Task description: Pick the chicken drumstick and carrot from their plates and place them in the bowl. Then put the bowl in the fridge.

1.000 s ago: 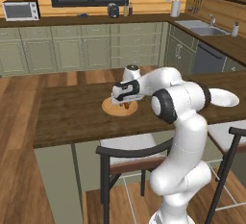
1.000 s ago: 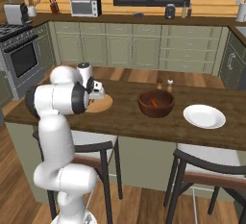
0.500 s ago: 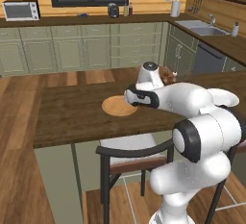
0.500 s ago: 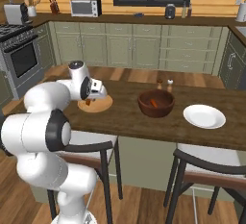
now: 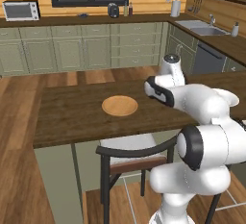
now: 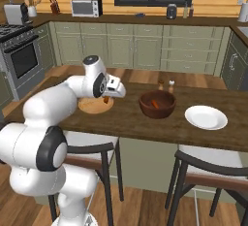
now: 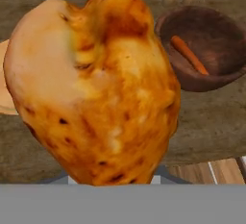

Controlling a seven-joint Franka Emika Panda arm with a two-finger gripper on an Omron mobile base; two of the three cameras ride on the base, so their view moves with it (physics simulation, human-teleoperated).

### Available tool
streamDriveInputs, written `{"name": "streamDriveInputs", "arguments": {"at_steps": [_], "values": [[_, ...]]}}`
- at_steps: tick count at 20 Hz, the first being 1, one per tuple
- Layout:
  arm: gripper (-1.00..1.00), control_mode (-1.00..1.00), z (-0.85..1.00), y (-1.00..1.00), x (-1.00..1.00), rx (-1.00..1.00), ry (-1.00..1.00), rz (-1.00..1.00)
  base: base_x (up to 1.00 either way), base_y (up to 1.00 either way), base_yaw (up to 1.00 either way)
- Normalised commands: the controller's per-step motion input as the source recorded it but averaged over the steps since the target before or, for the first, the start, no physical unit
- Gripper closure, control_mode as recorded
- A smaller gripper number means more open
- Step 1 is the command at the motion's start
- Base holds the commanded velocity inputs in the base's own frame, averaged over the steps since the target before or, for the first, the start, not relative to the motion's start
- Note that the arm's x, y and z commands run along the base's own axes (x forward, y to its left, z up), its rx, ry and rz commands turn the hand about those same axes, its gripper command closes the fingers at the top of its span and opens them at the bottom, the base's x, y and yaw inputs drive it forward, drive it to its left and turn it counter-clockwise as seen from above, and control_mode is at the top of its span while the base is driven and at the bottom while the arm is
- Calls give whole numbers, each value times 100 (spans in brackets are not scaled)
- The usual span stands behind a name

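Note:
My gripper (image 6: pixel 108 95) is shut on the chicken drumstick (image 7: pixel 101 88), a golden orange-brown lump that covers the fingertips in the hand view. In the right base view the drumstick (image 6: pixel 106 101) hangs just above the right edge of the light-tan wooden plate (image 6: pixel 92 105). That plate (image 5: pixel 119 105) lies bare on the island counter. To the right stands the dark reddish-brown bowl (image 6: pixel 157 104), with the bright orange carrot (image 7: pixel 190 55) lying inside it. From the hand, the bowl (image 7: pixel 211 74) sits ahead and to the right of the drumstick. The fridge is out of view.
A white plate (image 6: pixel 206 117) lies right of the bowl. Two small shakers (image 6: pixel 165 83) stand just behind the bowl. Dark-framed stools (image 6: pixel 203 171) line the counter's near edge. A stove (image 6: pixel 22 57) stands at the far left.
The gripper has lifted the drumstick off the tan plate and carried it sideways toward the bowl. The plate is now bare, and the arm has swung across with it.

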Motion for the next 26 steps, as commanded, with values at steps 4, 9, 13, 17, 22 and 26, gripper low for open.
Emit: {"name": "streamDriveInputs", "arguments": {"at_steps": [4, 9, 13, 17, 22, 26], "values": [[100, -100, 23, -100, 0, 3, 1, -7, 0, 0, 0], [100, -100, 11, -98, 4, 8, 1, -2, 0, 0, 0], [100, -100, 0, -82, 12, 10, 0, 0, 0, 0, 0], [100, -100, -2, -39, 35, 17, 0, 0, 0, 0, 0], [100, -100, -19, -12, 47, 1, 6, 0, 0, 0, 0], [100, -100, -35, 2, 25, -4, 4, 0, 0, 0, 0]]}}
